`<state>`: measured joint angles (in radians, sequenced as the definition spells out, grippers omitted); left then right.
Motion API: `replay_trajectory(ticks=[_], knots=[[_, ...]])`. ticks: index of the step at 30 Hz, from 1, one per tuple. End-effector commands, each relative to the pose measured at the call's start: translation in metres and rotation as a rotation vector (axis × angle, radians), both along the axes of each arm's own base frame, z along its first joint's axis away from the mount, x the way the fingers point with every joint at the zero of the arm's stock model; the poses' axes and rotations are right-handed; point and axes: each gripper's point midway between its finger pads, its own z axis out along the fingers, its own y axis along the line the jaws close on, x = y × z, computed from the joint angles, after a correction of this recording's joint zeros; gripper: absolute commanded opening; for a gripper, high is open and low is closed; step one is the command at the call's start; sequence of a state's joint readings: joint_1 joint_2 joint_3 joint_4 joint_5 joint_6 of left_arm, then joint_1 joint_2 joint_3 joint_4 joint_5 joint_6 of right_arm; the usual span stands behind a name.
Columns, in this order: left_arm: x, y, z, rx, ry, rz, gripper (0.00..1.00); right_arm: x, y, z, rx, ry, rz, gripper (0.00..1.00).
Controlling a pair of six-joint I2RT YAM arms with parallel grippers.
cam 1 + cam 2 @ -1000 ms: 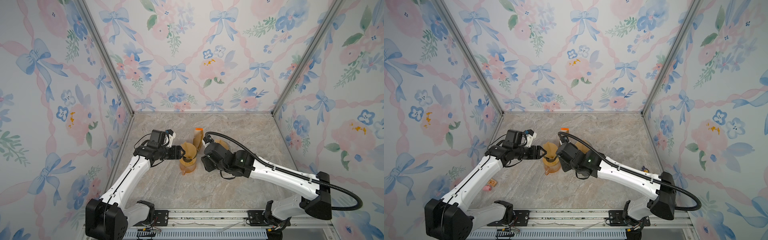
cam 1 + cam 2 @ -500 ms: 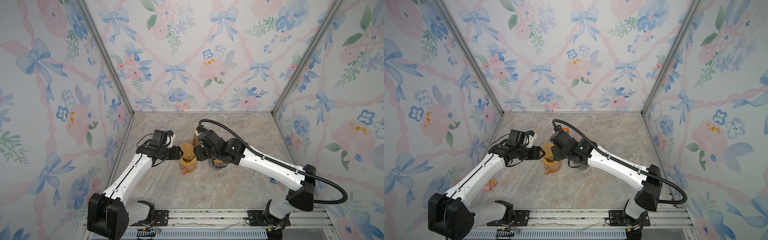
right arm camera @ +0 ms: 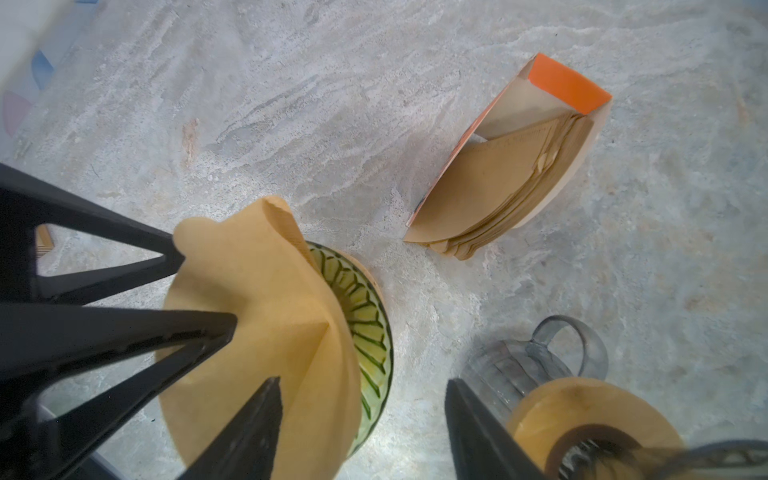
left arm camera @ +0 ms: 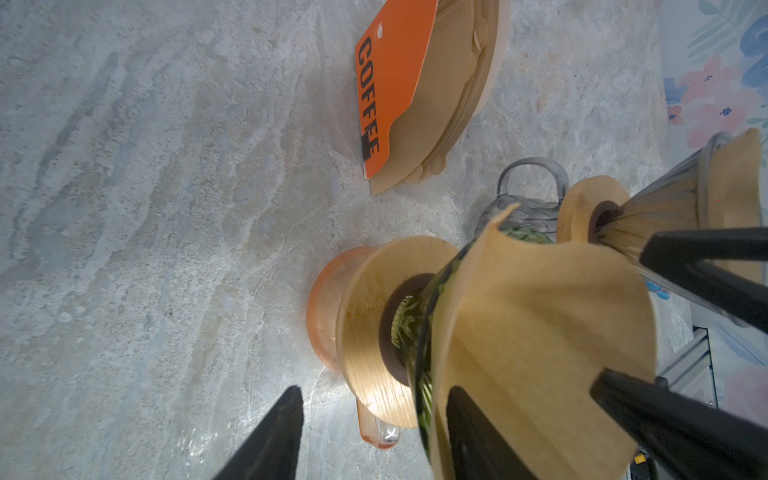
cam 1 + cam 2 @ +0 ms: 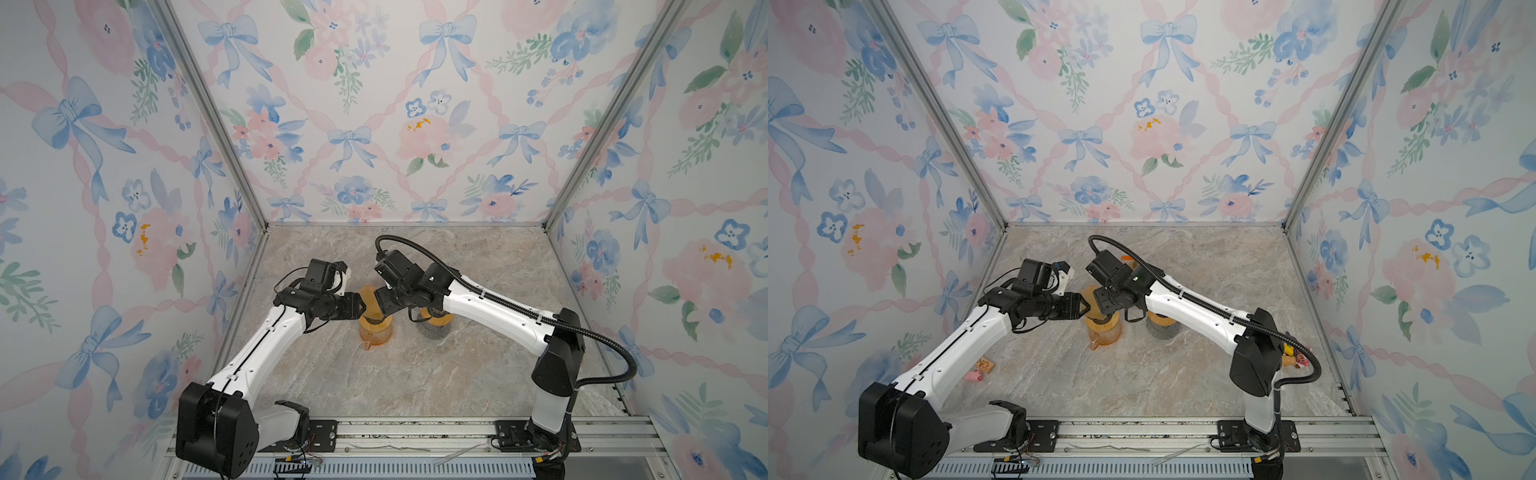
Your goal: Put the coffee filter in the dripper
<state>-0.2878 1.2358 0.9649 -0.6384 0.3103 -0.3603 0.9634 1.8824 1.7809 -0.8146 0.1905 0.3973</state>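
Coffee filter (image 5: 368, 294) stands over the orange carafe (image 5: 375, 332) in both top views, left tool (image 5: 360, 308) and right tool (image 5: 379, 302) meeting there. Left wrist view: left tool (image 4: 374, 390) is apart, astride the filter's edge and green dripper (image 4: 405, 328) rim. Right wrist view: right tool (image 3: 362, 382) is apart, gripping nothing; the filter sits loosely inside the dripper.

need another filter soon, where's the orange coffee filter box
The orange coffee filter box sits just behind the green dripper, toward the back wall; in a top view only its orange top shows behind the right arm.
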Motion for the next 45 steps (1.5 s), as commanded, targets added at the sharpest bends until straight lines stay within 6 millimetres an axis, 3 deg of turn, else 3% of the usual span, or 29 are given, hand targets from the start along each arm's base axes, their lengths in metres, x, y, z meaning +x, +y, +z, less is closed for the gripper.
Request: replay_trajectory(ticks=[1,25,37,45], knots=[[0.0,-0.001,0.0,0.007,0.01,-0.003,0.58,0.008,-0.004,-0.003,-0.019,0.018,0.001,0.65],[0.003,0.002,-0.005,0.027,0.038,0.017,0.58,0.019,-0.013,-0.044,-0.043,0.082,-0.024,0.58],[0.005,0.004,-0.012,0.054,0.053,0.028,0.57,0.017,-0.012,-0.046,-0.031,0.09,-0.029,0.57],[0.005,0.003,-0.01,0.047,0.057,0.029,0.57,0.017,-0.005,-0.024,0.043,0.062,-0.001,0.58]])
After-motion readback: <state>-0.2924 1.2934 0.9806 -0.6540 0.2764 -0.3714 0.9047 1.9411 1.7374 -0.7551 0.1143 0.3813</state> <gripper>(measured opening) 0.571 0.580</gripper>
